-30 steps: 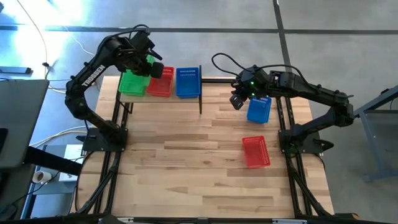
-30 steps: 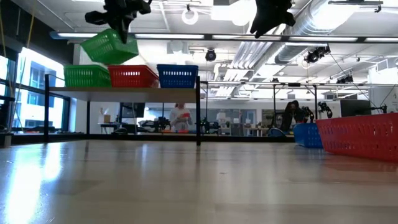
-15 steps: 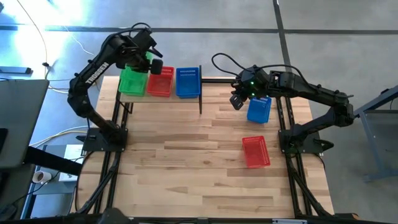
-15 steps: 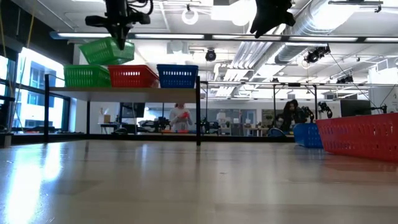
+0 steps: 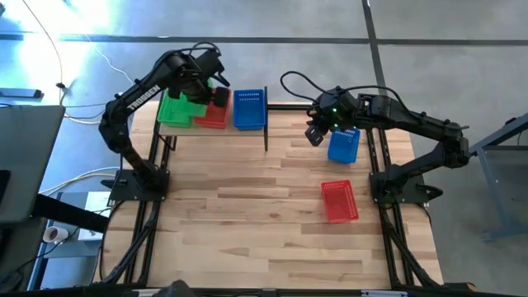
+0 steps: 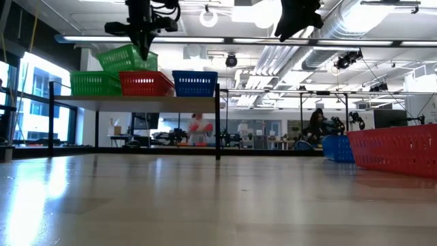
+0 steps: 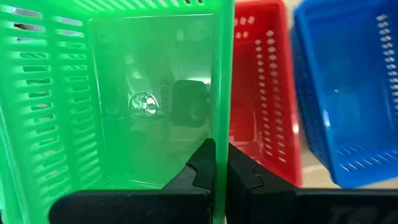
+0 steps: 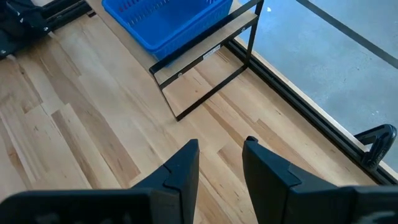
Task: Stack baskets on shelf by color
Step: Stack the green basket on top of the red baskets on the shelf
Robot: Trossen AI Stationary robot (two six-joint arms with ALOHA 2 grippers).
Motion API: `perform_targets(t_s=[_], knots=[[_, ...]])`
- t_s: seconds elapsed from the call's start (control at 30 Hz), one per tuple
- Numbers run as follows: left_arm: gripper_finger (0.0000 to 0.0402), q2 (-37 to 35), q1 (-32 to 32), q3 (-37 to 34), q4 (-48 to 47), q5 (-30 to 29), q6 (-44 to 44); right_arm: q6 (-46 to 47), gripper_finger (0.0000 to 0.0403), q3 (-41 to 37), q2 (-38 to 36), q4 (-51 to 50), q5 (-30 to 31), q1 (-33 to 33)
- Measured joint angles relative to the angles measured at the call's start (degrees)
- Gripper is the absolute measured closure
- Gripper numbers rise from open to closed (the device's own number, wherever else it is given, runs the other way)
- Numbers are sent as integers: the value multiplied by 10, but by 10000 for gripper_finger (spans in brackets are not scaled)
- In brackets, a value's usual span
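Above the shelf (image 5: 266,124) at the surface's (image 5: 247,214) eleven o'clock corner, the left claw (image 7: 214,171) is clamped on the side wall of a green basket (image 6: 126,58), which hangs tilted directly beneath it in the low view. In the left wrist view the green wall runs straight up between the two dark fingers (image 7: 245,174), with the basket's floor spread toward nine o'clock of them.

On the shelf stand three baskets in a row: another green basket (image 6: 94,83) at the nine o'clock end, a red basket (image 6: 145,83) in the middle and a blue basket (image 6: 194,83) at the three o'clock end. The carried green basket hangs over the seam between the shelved green and red ones, its lower edge close to their rims; whether it touches them cannot be told.

The right claw (image 8: 221,158) hovers with its fingers apart and nothing between them, at about one o'clock on the surface, just beside a second blue basket (image 5: 343,145) that lies at its four o'clock. A second red basket (image 5: 339,201) sits at about four o'clock on the surface, well apart from both claws.
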Motion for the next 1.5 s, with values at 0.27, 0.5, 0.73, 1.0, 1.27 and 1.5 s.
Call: perform_targets(t_s=[0.27,0.5,0.73,1.0,1.27,1.5], knots=[[401,-10,-38,0,0,-9,-38,-28,293,0,0,-5,0,0],[401,-55,-54,0,0,-15,-75,-31,293,0,0,-15,0,0],[401,-78,-48,0,0,-22,-81,-43,293,0,0,-16,-4,0],[401,-79,-16,0,0,-47,-62,-51,293,0,0,-17,-4,0],[401,-51,12,0,0,-89,-13,-58,293,0,0,-17,-4,0],[401,-19,23,0,0,-69,13,-58,293,0,0,-17,-5,0]])
